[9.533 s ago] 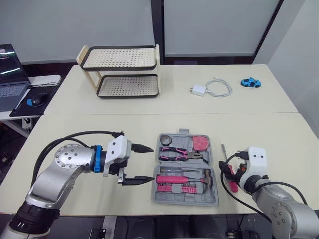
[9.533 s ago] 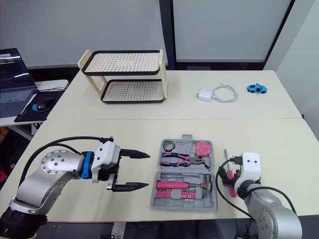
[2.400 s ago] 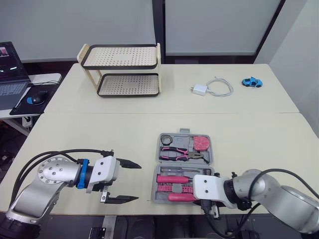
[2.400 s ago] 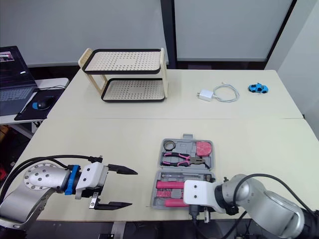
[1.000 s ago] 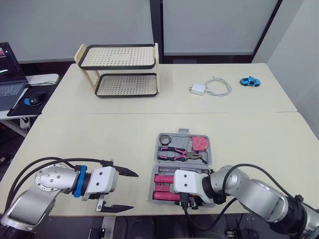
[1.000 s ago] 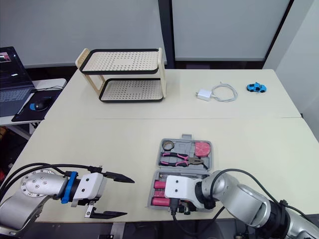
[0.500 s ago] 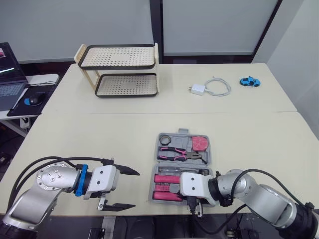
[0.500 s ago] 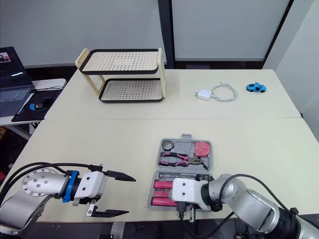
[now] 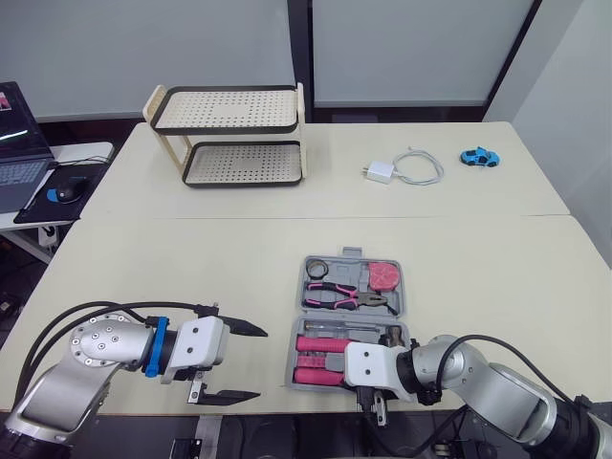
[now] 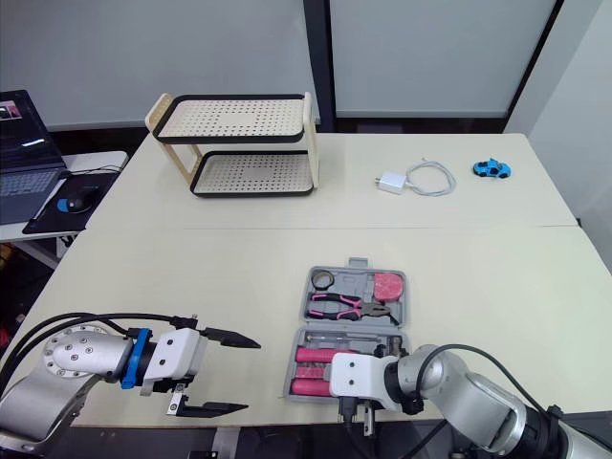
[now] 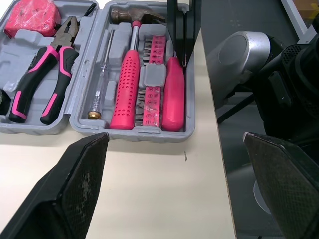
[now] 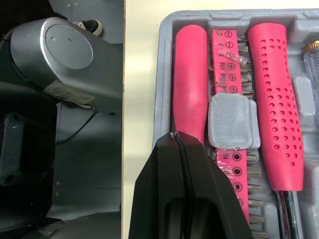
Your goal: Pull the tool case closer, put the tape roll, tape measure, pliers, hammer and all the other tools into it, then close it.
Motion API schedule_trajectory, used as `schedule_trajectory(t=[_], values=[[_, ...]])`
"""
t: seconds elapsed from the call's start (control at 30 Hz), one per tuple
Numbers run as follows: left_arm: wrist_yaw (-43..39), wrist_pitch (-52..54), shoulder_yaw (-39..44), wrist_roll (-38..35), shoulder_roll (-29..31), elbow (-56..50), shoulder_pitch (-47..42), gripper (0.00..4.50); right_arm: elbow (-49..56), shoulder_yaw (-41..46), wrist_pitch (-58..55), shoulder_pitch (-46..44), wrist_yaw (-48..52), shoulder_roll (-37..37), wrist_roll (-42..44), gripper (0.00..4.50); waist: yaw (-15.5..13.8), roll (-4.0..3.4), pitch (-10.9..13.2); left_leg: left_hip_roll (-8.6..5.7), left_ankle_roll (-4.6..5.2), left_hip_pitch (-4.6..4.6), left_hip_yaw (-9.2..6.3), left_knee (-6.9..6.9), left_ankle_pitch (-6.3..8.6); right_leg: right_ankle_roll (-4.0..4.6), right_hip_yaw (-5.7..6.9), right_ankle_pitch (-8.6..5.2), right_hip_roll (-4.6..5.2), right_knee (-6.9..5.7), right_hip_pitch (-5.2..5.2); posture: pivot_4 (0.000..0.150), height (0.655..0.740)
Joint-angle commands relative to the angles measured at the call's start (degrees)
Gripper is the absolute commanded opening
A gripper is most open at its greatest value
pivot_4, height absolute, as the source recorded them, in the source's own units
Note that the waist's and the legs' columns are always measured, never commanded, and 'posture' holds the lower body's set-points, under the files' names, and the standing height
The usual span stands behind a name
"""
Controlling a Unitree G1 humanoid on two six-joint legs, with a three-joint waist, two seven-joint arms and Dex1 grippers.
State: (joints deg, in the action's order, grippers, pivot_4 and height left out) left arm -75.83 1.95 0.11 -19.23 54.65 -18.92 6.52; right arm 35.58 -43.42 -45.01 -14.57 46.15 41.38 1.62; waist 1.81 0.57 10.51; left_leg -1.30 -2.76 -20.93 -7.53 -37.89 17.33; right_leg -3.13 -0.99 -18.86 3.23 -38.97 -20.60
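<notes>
Two grippers sit at the near edge of the table [image 9: 191, 268]. The left gripper [image 9: 261, 362] hovers empty with its fingers spread wide. A strip of bare tabletop lies between it and the tool case [image 9: 351, 252].

The right gripper [image 12: 175, 135] has its fingers pressed together on nothing. Its tips are at the pink driver handle [image 12: 190, 84]; whether they touch it cannot be told.

The case lies open and flat, its near wall just beside the table edge. The near half holds that one handle, one strip of bits [image 11: 152, 99], one hammer [image 11: 124, 84] and one tester screwdriver [image 11: 99, 79]. The printing on the bit strip can be read in part. The far half holds one pair of pliers [image 9: 349, 296], one tape roll [image 9: 317, 269] and one pink tape measure [image 9: 385, 274].

Beyond the case the tabletop is open. Farther off stand one two-tier rack [image 9: 229, 134], one white charger [image 9: 381, 172] with its cable [image 9: 421, 167], and one blue toy car [image 9: 479, 157]. One laptop [image 9: 19, 177] sits far left.
</notes>
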Motion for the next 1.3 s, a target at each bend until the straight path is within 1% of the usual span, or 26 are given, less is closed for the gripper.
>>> schedule_trajectory(t=[0.03,0.1,0.27,0.4,0.53,0.63,0.73,0.83,0.93,1.1,1.13,1.3], values=[[0.5,0.2,0.3,-1.1,-0.5,-1.0,0.1,4.5,1.5,2.9,1.3,0.6,0.7,-0.7,1.5,0.04,0.0,0.0,0.0,0.0,0.0,0.0,0.0,0.0,0.0,0.0,0.0,0.0,0.0,0.0,0.0,0.15,0.74],[0.7,0.5,0.6,-1.5,-0.8,-0.4,-0.1,4.5,3.1,5.2,1.3,0.7,1.0,-1.3,3.2,0.04,0.0,0.0,0.0,0.0,0.0,0.0,0.01,-0.01,0.0,0.0,-0.01,0.0,0.0,0.0,0.0,0.15,0.74],[2.5,3.5,2.2,-3.5,-1.9,1.0,-1.4,4.5,8.4,13.2,0.5,1.9,3.3,0.0,9.2,0.04,0.0,0.0,0.0,0.02,0.0,-0.01,-0.01,0.0,0.0,0.0,0.0,0.0,0.0,0.0,0.0,0.15,0.74],[4.1,6.6,3.2,-5.4,-2.8,2.3,-3.3,4.5,11.1,27.2,4.6,7.1,6.6,6.7,13.6,0.04,-0.4,0.02,0.0,-0.01,0.0,-0.03,-0.02,-0.02,0.0,0.0,0.01,0.0,0.05,0.03,0.05,0.15,0.74],[6.4,6.4,2.9,-3.1,-3.7,5.9,-5.1,4.5,8.5,38.6,12.6,15.1,10.4,14.4,13.4,0.04,-0.4,0.03,0.0,-0.05,0.0,0.0,-0.01,-0.04,0.0,0.0,0.03,0.0,0.08,0.05,0.14,0.15,0.74],[8.7,6.7,1.7,-1.6,-5.6,9.4,-6.8,4.5,1.7,43.8,20.7,20.7,11.3,16.9,10.7,0.04,-0.3,0.05,0.0,-0.05,0.01,0.03,0.02,-0.03,0.0,0.0,0.04,0.0,0.03,0.05,0.16,0.15,0.74],[10.7,5.7,0.2,0.8,-8.1,12.8,-8.4,3.91,-5.8,44.2,24.9,21.9,9.1,17.2,6.6,0.0,-0.1,0.07,0.0,-0.06,0.01,0.07,0.08,-0.05,0.0,0.0,-0.01,0.0,0.03,0.03,0.18,0.15,0.74],[11.7,5.3,-2.1,4.1,-9.3,16.2,-10.0,2.9,-11.4,42.2,27.4,20.7,7.1,16.1,2.8,0.0,0.0,0.06,0.0,-0.06,0.0,0.08,0.09,-0.04,0.0,0.0,-0.02,0.0,0.02,0.0,0.16,0.15,0.74],[12.6,3.7,-5.3,8.0,-10.8,20.2,-12.1,1.92,-15.9,38.4,28.2,18.1,5.1,14.0,-1.1,0.0,0.0,0.06,0.0,-0.06,0.0,0.08,0.08,-0.04,0.0,0.0,-0.02,0.0,-0.01,0.0,0.15,0.15,0.74],[14.7,1.9,-9.0,12.0,-14.6,26.1,-16.3,0.24,-21.0,33.1,29.2,13.5,4.3,10.7,-5.6,0.0,-0.1,0.06,0.0,-0.06,-0.01,0.04,0.06,-0.08,-0.01,0.0,-0.02,0.01,0.04,0.0,0.15,0.15,0.74],[14.9,1.7,-9.6,12.5,-15.4,27.0,-17.3,0.02,-22.0,32.3,29.3,12.5,4.2,9.9,-6.1,0.0,-0.1,0.06,0.0,-0.06,-0.02,0.03,0.06,-0.08,-0.01,0.0,-0.02,0.0,0.06,0.0,0.14,0.15,0.74],[15.3,1.4,-11.8,14.5,-18.1,29.8,-20.0,0.02,-24.7,30.1,29.5,9.0,5.2,7.2,-7.1,0.0,-0.1,0.06,0.0,-0.08,-0.1,0.03,0.03,-0.09,-0.06,-0.01,0.0,0.01,0.06,-0.01,0.13,0.15,0.74]])
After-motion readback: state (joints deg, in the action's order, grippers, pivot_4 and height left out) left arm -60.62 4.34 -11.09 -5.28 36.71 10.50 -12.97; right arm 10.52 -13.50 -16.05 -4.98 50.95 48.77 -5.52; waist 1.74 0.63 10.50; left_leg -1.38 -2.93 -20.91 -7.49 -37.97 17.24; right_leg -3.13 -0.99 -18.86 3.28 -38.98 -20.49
